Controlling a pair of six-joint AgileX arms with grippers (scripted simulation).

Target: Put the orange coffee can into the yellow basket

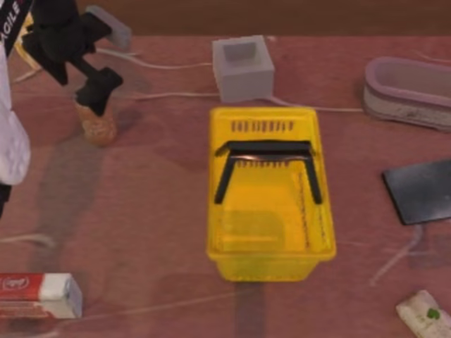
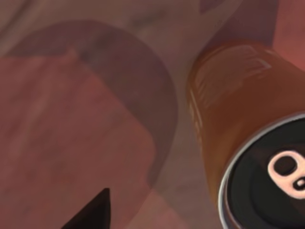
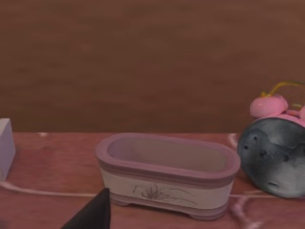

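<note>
The orange coffee can point(image 1: 97, 125) stands upright on the table at the back left, well left of the yellow basket point(image 1: 271, 257). The basket sits mid-table with its black handle point(image 1: 268, 151) folded across it and nothing inside. My left gripper point(image 1: 96, 95) hangs open just over the can. In the left wrist view the can point(image 2: 228, 100) shows its dark, silver-rimmed top close by, and one dark fingertip point(image 2: 97, 212) stands apart from it. My right gripper point(image 3: 136, 222) is out of the top view and open, facing the back right of the table.
A grey square box point(image 1: 243, 67) stands behind the basket. A purple-rimmed oval tray point(image 1: 409, 91) is at the back right, with a pink and grey clock point(image 3: 271, 157) beside it. A dark slab point(image 1: 421, 190), a white packet point(image 1: 426, 317) and a red-and-white box point(image 1: 39, 296) lie nearer.
</note>
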